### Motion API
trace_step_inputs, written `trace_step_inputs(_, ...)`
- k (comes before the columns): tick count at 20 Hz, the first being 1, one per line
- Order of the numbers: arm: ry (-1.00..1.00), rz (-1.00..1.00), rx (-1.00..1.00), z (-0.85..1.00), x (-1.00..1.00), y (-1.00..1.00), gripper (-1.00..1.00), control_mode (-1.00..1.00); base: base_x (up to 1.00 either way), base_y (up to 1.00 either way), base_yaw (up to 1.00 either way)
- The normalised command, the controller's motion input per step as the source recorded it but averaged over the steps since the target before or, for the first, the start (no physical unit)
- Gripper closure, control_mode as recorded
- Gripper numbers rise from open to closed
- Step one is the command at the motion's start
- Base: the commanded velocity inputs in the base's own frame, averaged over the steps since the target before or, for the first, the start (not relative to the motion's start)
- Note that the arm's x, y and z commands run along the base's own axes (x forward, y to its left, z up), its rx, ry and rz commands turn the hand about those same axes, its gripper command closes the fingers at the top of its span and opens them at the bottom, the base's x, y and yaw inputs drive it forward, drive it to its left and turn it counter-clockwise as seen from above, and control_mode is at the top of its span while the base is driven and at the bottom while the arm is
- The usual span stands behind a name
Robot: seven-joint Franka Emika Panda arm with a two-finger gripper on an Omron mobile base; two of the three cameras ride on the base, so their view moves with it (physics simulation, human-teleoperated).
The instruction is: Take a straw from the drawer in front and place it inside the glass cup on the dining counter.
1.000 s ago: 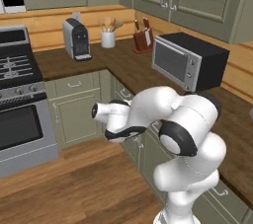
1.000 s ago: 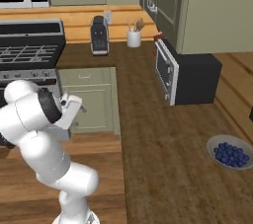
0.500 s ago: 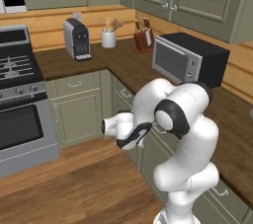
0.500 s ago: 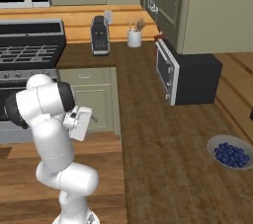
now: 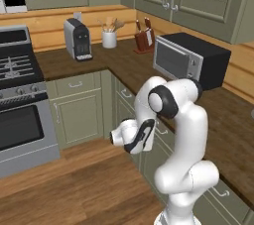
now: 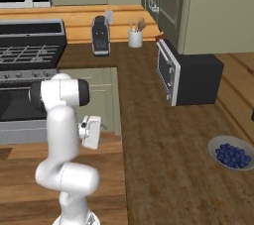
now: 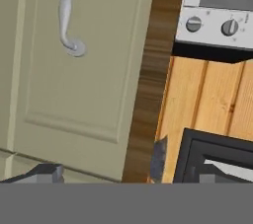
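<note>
1. No brand name, label or readable writing shows on any appliance; the panel at the upper left of both base views carries only blurred light marks.
2. The end effector [image 5: 115,139] hangs low before the green cabinet fronts [image 5: 79,112], nothing between its fingertips [image 7: 158,159], which stand wide apart in the hand view.
3. The straw, its drawer and the glass cup cannot be picked out in any of the three pictures.
4. The left base view shows a knife block [image 5: 144,39] near the microwave [image 5: 191,60].
5. The right base view shows a bowl of blueberries [image 6: 232,153] on the worktop [image 6: 168,140].
6. The hand view shows a drawer front [image 7: 74,70] with a silver handle [image 7: 69,16], and two round knobs [image 7: 211,25] on a white panel.
7. The coffee machine [image 5: 78,39] and utensil holder [image 5: 109,38] stand along the back wall.
</note>
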Motion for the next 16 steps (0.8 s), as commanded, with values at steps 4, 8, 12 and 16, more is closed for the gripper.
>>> trace_step_inputs(4,0.00,0.00,-0.07,-0.44,0.47,-0.19,-1.00,-1.00,0.00,0.00,0.00)
trace_step_inputs(8,-0.01,0.00,-0.05,-0.33,0.52,-0.13,-1.00,-1.00,0.00,0.00,0.00)
trace_step_inputs(12,-0.09,0.00,-0.04,-0.10,0.45,-0.08,-1.00,-1.00,0.00,0.00,0.00)
trace_step_inputs(16,-0.15,0.00,-0.02,0.00,0.23,-0.11,-1.00,-1.00,0.00,0.00,0.00)
